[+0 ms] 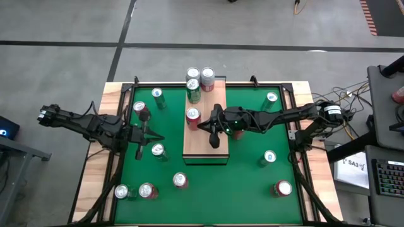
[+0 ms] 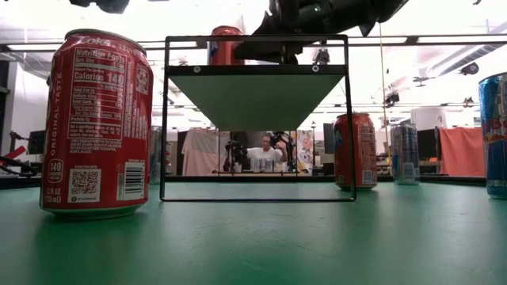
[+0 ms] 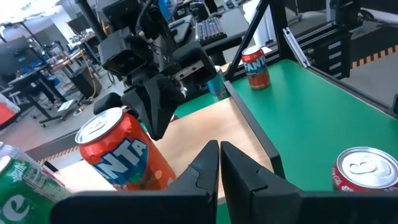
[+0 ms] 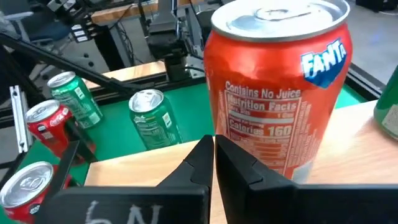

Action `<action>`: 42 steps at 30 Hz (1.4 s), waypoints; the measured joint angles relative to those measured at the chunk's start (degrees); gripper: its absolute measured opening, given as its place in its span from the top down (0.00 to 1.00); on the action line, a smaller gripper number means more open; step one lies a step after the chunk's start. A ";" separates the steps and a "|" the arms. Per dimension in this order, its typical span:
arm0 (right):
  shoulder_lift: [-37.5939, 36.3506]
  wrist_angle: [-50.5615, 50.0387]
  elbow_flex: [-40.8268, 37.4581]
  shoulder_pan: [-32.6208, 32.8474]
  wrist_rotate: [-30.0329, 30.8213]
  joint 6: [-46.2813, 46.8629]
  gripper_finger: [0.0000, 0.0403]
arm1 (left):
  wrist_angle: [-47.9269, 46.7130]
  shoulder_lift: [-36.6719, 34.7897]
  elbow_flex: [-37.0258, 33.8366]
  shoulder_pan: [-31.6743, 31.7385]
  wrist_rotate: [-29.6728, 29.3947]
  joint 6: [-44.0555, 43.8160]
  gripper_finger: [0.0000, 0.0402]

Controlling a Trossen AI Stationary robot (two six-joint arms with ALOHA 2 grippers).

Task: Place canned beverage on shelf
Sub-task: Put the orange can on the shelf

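nearest thing: my right gripper [image 4: 213,155] fills the foot of its wrist view, fingers pressed together on nothing, just in front of an orange fanta can [image 4: 277,87].
fanta can: upright on the shelf [image 1: 205,135], touching none of the other cans; from above it shows as a red-orange top [image 1: 193,115] just beside my right gripper [image 1: 215,133].
shelf: long pale wooden board on a low dark frame, in the middle of the green desk [image 1: 246,183]; in the low view i see its dark frame [image 2: 256,119] from the side.
other cans on the shelf: a green can [image 1: 194,91] sits further along the board; two more cans [image 1: 200,75] stand at its far end.
left gripper: my left gripper [image 1: 142,135] hovers over the desk left of the shelf, fingers closed and holding nothing; its wrist view looks across the board at the fanta can [image 3: 124,149] and the right gripper [image 3: 152,99].
loose cans: many stand scattered on the green desk, among them a red one [image 1: 282,188] near the front right corner and a green one [image 1: 158,98] at the back left.
low view: a red coke can [image 2: 97,123] stands large at the left, well apart from the shelf.
background: a person [image 2: 263,152] sits in the room beyond the desk.
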 joint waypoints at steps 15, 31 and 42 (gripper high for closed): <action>1.78 6.11 0.00 0.08 -2.82 -0.59 0.98 | 0.17 0.04 -0.02 0.00 -0.52 4.96 1.00; 4.69 9.13 2.80 0.19 7.31 -6.81 0.98 | 0.28 0.95 -0.23 0.23 -0.66 6.81 1.00; 4.26 -6.44 11.09 1.34 7.38 -5.73 0.98 | 6.25 8.04 -1.39 6.40 -0.63 6.37 1.00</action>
